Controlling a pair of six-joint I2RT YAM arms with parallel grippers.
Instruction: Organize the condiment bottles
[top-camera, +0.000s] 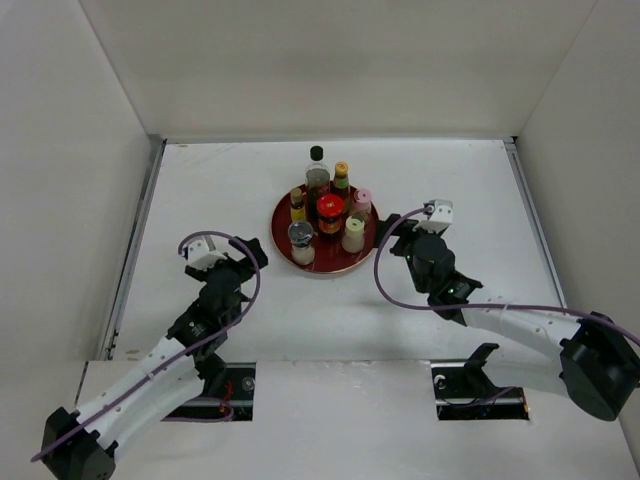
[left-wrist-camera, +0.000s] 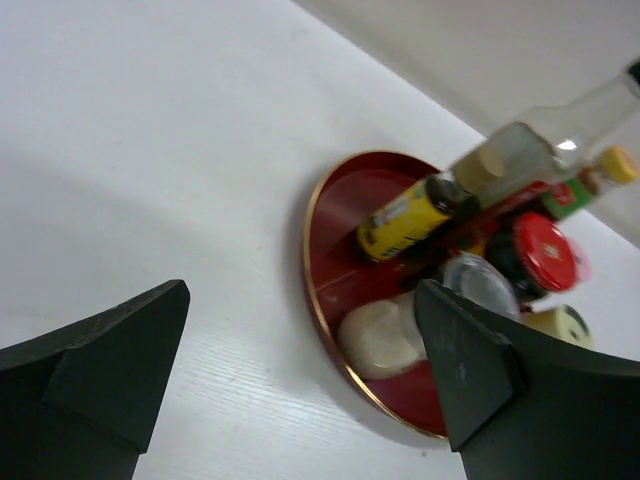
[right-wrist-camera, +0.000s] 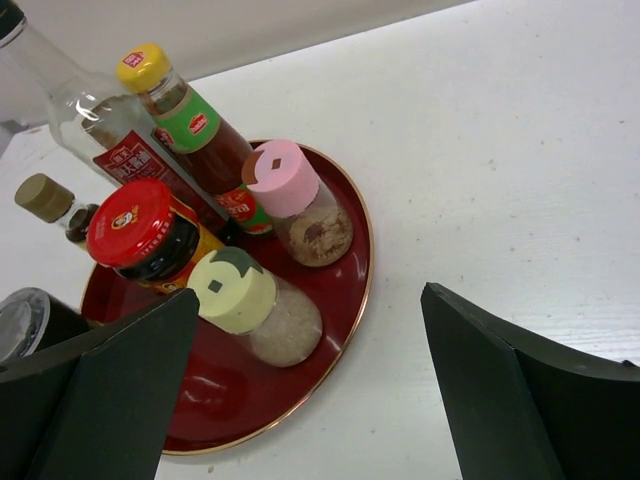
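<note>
White tabletop (top-camera: 480, 200) carried one round red tray (top-camera: 322, 268) near its centre, and all the condiment bottles stood on that tray, packed close. Both arms flanked it. The left claw (left-wrist-camera: 300, 310) sat off the tray's left rim and the right claw (right-wrist-camera: 310, 300) off its right rim, each with jaws spread wide and nothing between them.

At the far side rose the tall clear black-capped bottle (top-camera: 318, 178), with the yellow-capped red sauce bottle (top-camera: 341, 176) just beside it. The red-lidded jar (top-camera: 330, 210) sat in the middle, and the grey-lidded jar (top-camera: 300, 236) occupied the near left. The pink-lidded shaker (top-camera: 361, 200) and a pale-lidded shaker (top-camera: 353, 233) lined the right rim, and the small yellow-labelled bottle (top-camera: 297, 204) the left.

The grouping appeared largely complete. Any further pick would best begin at the rim (outer containers first). The claw should grip the body below the lid and lift straight up before translating, since a sideways entry risked toppling the tall bottles.
</note>
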